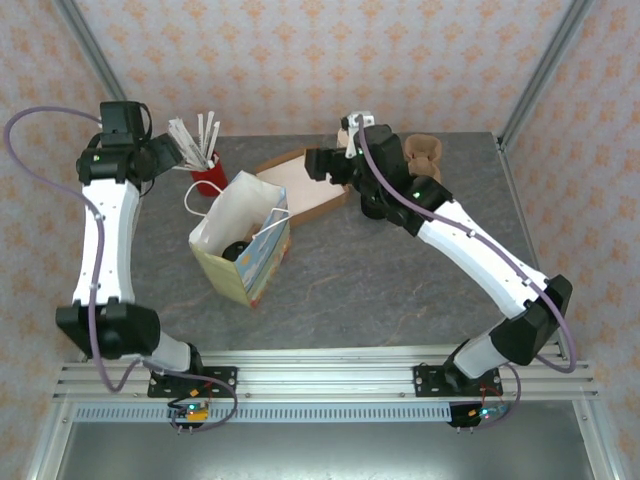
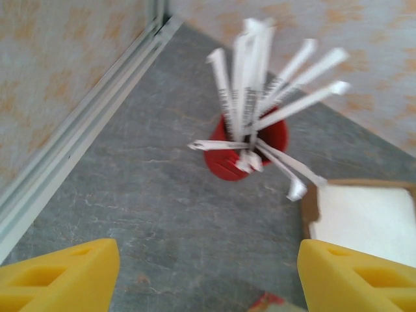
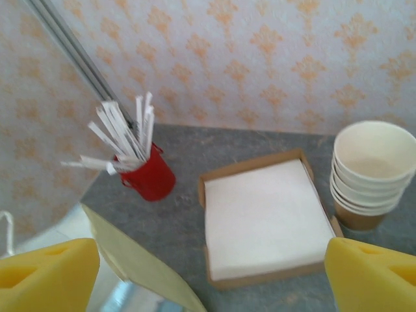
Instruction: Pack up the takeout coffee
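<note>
Takeout coffee [image 1: 236,251]: located inside the open paper bag [image 1: 262,262] standing left of centre on the table. Visible from above through the bag mouth as a round black lid, dark against the pale inner walls. Sits low in the bag, toward its near-left side. Cup body hidden by the bag walls; upright or tilted cannot be determined.
</note>
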{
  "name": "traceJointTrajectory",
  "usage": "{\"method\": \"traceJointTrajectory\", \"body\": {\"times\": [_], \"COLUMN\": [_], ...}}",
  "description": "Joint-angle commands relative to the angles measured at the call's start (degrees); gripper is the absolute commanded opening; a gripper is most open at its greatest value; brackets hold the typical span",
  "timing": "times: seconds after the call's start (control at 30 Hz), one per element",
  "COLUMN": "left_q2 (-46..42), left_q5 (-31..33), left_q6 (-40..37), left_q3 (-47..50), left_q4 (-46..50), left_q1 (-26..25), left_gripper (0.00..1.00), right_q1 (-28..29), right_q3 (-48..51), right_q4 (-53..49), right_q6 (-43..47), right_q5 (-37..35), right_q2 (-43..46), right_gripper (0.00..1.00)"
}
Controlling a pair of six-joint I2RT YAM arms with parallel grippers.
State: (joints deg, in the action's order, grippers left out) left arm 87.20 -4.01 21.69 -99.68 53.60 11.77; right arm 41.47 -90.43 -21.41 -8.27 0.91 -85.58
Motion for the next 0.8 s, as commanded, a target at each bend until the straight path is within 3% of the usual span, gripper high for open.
{"method": "traceJointTrajectory", "body": {"times": [0.0,0.13,0.5,0.77], "left_q2": [4.43,11.29,23.13,25.53], "left_q5": [-5.65,-9.79,-16.34,-18.35], "left_q6": [4.63,6.17,3.89,3.62], "left_q3": [0.23,-0.58,-8.57,-9.04], "left_q4": [-4.12,-6.92,-6.36,-6.04], "left_q1": [4.21,7.34,7.65,7.65], "left_gripper": [0.73,0.72,0.7,0.41], "right_q1": [-0.08,-0.13,-0.14,-0.17], "right_q3": [3.18,5.97,5.01,3.11], "right_q4": [1.22,1.24,0.68,-0.25], "right_q6": [2.57,3.21,4.07,4.31], "right_q5": [-0.99,-1.48,0.23,1.29], "right_q2": [3.09,4.31,0.54,-2.58], "right_gripper": [0.9,0.9,0.9,0.9]}}
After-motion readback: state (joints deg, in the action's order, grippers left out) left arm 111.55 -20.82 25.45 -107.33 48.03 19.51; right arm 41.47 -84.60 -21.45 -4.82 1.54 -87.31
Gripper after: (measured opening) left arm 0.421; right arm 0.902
